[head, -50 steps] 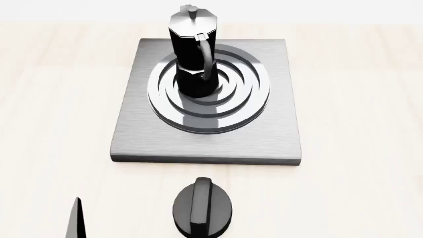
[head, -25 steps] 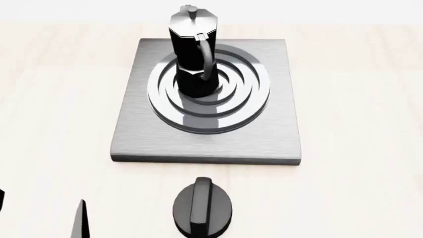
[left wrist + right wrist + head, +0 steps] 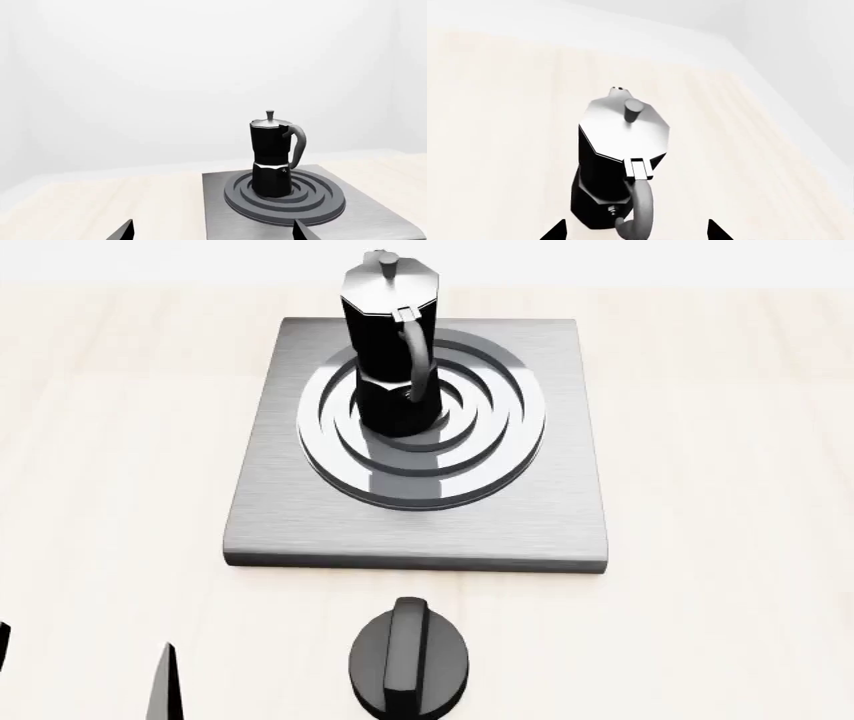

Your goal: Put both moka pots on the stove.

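The pale wooden table [image 3: 721,440] carries the stove [image 3: 534,530] at centre. One moka pot [image 3: 390,360] stands upright on its rings, handle toward six o'clock. A black knob [image 3: 408,660] lies at six o'clock of the stove. The second moka pot [image 3: 617,165] stands on bare wood below the right gripper [image 3: 634,235], whose tips are spread. The left gripper [image 3: 213,234] is spread too, holding nothing.

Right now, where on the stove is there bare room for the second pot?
The stove has bare metal along its near edge, toward the knob, and in its corners. The rings have bare room on their right: one pot stands left of their middle.
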